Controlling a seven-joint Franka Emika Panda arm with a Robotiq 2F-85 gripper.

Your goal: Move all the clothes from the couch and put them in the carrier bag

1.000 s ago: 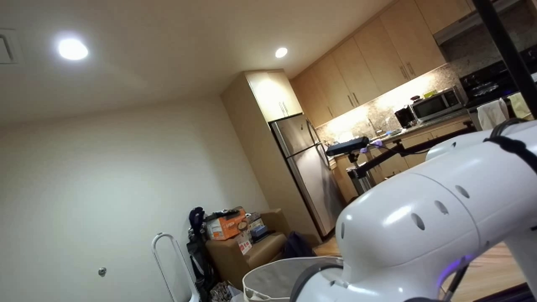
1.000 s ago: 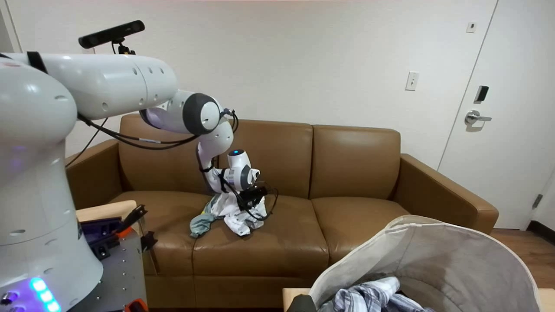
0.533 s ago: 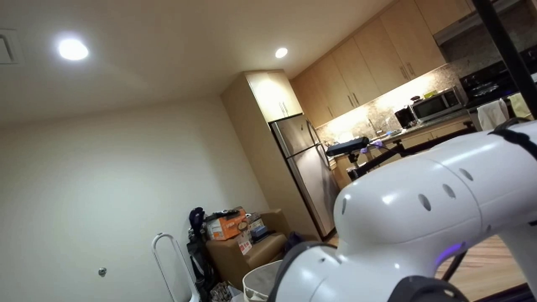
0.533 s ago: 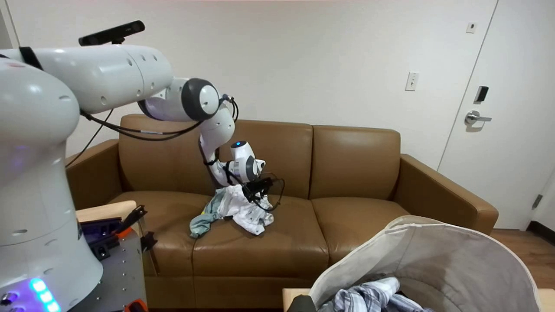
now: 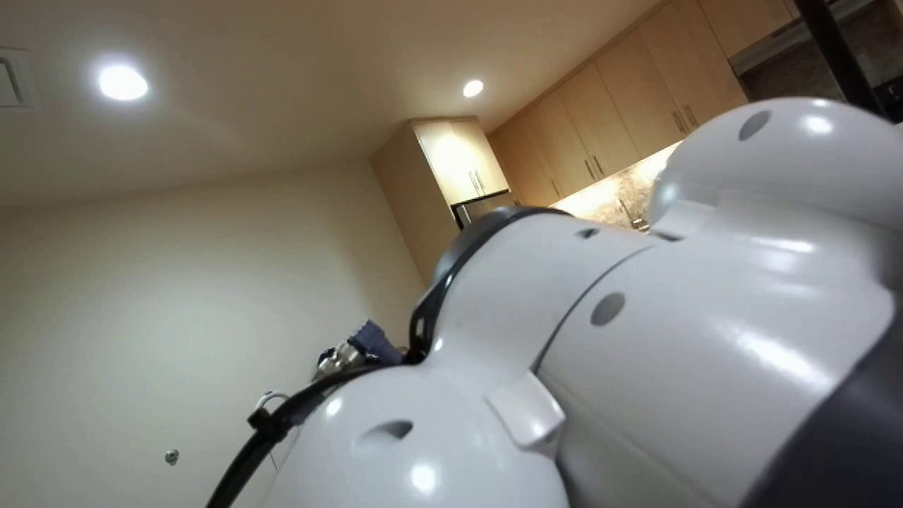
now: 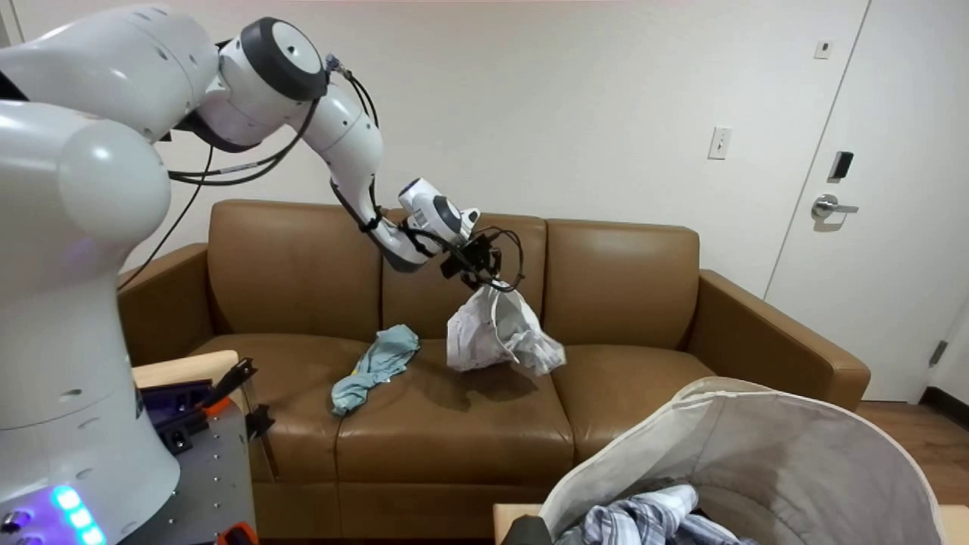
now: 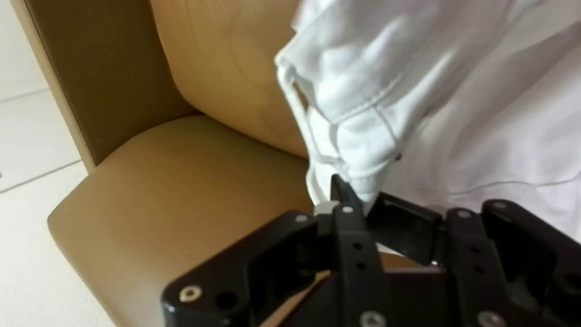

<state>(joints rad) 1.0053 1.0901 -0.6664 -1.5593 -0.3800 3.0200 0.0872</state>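
Transfer step in hand, I judge — tool [image 7: 361,197] clamped on white garment [image 6: 481,337], hanging above couch [image 6: 628,378]. Pale blue garment [image 6: 378,367] lies on couch; plaid cloth [image 6: 636,518] sits inside carrier bag [image 6: 817,446]. Next — I should raise white garment over carrier bag, centre above opening, then let go.

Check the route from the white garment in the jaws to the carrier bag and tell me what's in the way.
Nothing visible blocks it. The white garment, gripped in the closed jaws, hangs over the couch; the carrier bag stands open at lower right in an exterior view. Only its raised rim probably needs clearing.
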